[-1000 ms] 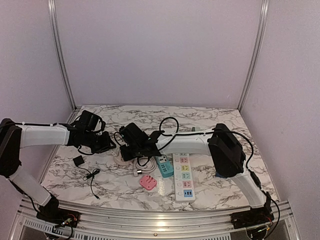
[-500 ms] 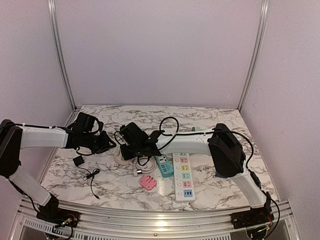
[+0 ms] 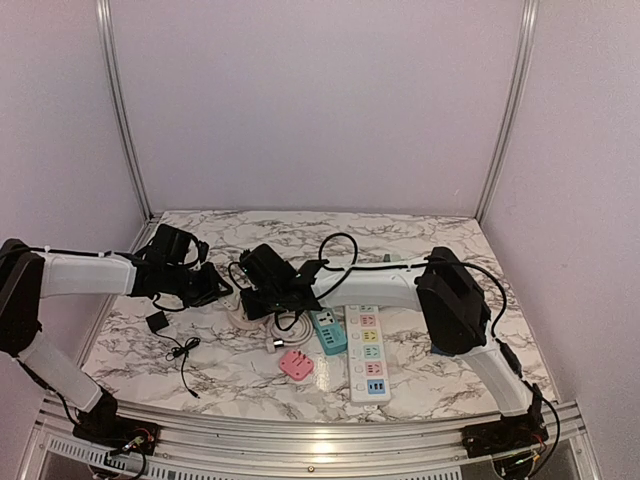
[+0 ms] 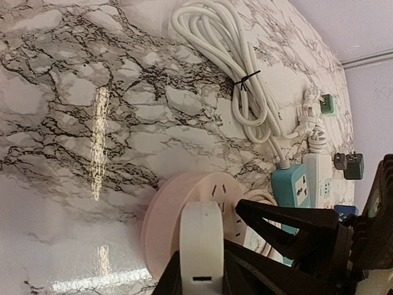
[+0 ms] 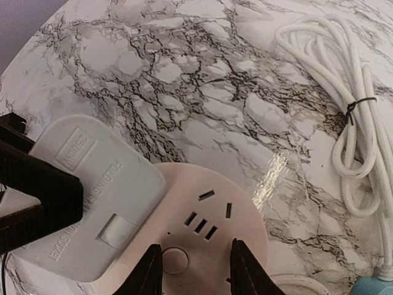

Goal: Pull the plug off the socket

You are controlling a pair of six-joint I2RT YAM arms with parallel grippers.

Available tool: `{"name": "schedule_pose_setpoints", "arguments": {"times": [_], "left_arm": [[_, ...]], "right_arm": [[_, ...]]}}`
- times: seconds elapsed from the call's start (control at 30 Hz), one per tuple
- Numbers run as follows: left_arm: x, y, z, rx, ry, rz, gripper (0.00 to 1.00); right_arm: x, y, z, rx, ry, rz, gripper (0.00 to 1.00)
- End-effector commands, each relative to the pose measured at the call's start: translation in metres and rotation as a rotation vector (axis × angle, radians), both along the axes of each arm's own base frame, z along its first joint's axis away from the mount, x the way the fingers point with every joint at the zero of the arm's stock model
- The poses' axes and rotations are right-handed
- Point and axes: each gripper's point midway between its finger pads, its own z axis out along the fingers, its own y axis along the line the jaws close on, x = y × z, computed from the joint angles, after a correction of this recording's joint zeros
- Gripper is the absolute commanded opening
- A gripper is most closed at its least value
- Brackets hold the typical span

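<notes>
Worktop (image 3: 230, 375): marbled, glossy.
Plug (image 4: 201, 246): white, at pink round socket (image 5: 215, 203), left of worktop centre; whether still seated unclear.
Left jaws: clamped on plug.
Right jaws: parted, over socket.
Risk: socket lifting with plug if left unpinned.

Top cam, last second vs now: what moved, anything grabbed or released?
The left gripper, shut on the white rectangular plug, tilted slightly but stayed in place. No new grab or release. Whether the plug has left the round pink socket is unclear. The right gripper stayed open over the socket, and everything else stayed put.
</notes>
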Motion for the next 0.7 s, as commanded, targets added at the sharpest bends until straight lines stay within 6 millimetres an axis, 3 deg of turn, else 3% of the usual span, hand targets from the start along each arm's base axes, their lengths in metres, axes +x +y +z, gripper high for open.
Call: {"name": "schedule_pose_setpoints", "arguments": {"times": [0.0,0.23,0.57,0.67], "left_arm": [[0.014,-0.030,0.068,-0.117,-0.176,-0.083,0.00],[0.010,-0.037,0.060,-0.068,-0.160,-0.095,0.00],[0.023,-0.048,0.059,-0.162,-0.092,-0.016,0.00],[0.023,-0.048,0.053,-0.101,-0.094,-0.026,0.00]], "right_arm": [[-0.020,-0.014,-0.056,-0.141,0.092,0.037,0.37],[-0.021,-0.016,-0.058,-0.155,0.094,0.039,0.38],[-0.023,-0.026,-0.067,-0.206,0.094,0.021,0.41],[-0.024,-0.026,-0.070,-0.213,0.099,0.023,0.42]]}}
